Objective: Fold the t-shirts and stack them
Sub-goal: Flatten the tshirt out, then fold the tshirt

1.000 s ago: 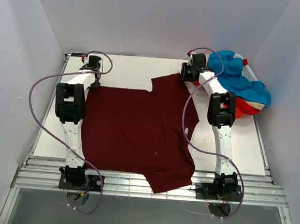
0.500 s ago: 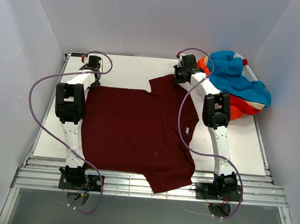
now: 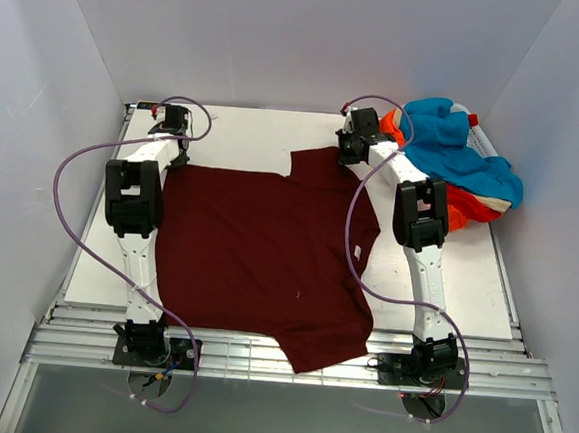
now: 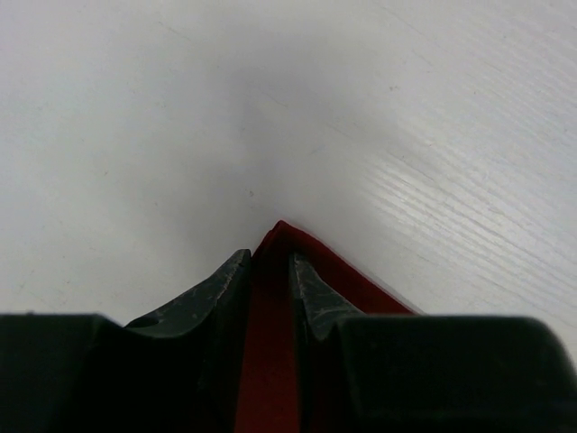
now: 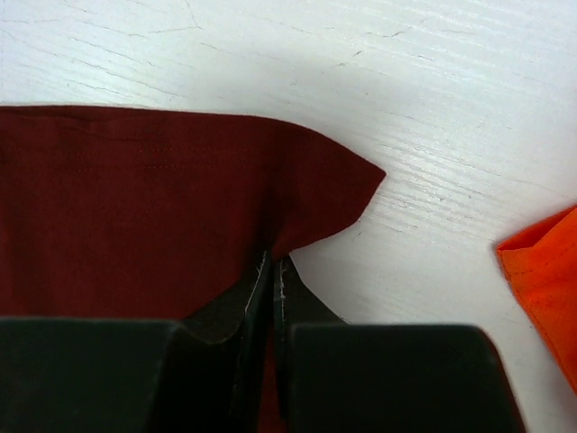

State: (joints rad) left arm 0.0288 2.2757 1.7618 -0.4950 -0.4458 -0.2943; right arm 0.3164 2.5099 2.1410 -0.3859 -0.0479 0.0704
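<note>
A dark maroon t-shirt (image 3: 267, 245) lies spread flat across the table. My left gripper (image 3: 179, 158) is at its far left corner. In the left wrist view the left gripper (image 4: 268, 257) is open, its jaws a little apart, and the maroon corner (image 4: 281, 236) lies in the gap. My right gripper (image 3: 346, 157) is at the far sleeve, and the right wrist view shows the right gripper (image 5: 275, 259) shut on the sleeve's edge (image 5: 306, 194). A turquoise t-shirt (image 3: 465, 155) and an orange-red one (image 3: 461, 208) lie heaped at the back right.
White walls close in the table (image 3: 246, 133) on three sides. Purple cables loop from both arms. An orange cloth edge (image 5: 541, 289) lies just right of the right gripper. A metal rail frame (image 3: 288, 362) runs along the near edge.
The right arm swung left from the heap to the far sleeve and its jaws shut on it. The left jaws narrowed around the corner and the left wrist edged back-left.
</note>
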